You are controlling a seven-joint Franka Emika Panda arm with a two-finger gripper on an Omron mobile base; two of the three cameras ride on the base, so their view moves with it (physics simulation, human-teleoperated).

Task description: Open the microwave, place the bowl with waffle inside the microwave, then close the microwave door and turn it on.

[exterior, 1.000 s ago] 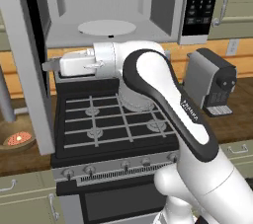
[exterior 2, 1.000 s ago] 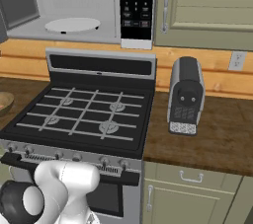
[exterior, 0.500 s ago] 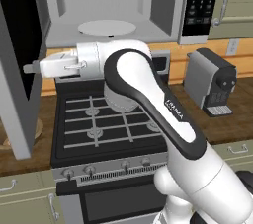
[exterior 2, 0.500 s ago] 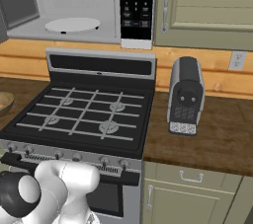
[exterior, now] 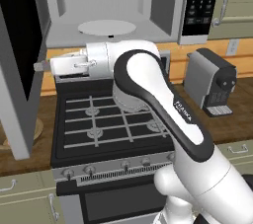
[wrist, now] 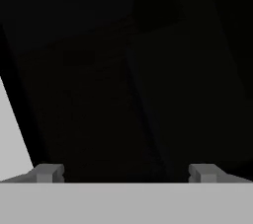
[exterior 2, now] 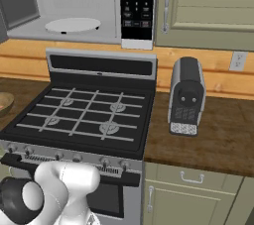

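The microwave [exterior: 111,16] hangs above the stove [exterior: 108,119] with its cavity exposed and the white turntable [exterior: 107,27] bare. The microwave door [exterior: 22,55] is swung out to the left, nearly square to the cabinet front, its black glass facing the arm. The gripper [exterior: 38,66] is stretched leftward at the height of the cavity floor, its tip against or just short of the inner face of the door. In the hand view the fingertips [wrist: 47,171] stand wide apart with nothing between them, so the jaws are open and empty, and dark glass lies straight ahead. The opening step appears complete or all but complete. The bowl [exterior 2: 4,102] is partly visible at the left edge of the right base view, resting on the wooden counter [exterior 2: 218,135] left of the stove; whether the waffle sits in it cannot be confirmed from this sliver. The bowl therefore lies below the jaws and on the door side, with the door's lower edge hanging above that stretch of counter. In my judgement the next move requires the hand to withdraw from the door, drop to counter level and approach the bowl rim from above, keeping clear of the door. A coffee machine [exterior 2: 186,95] stands on the counter right of the stove, away from the work.
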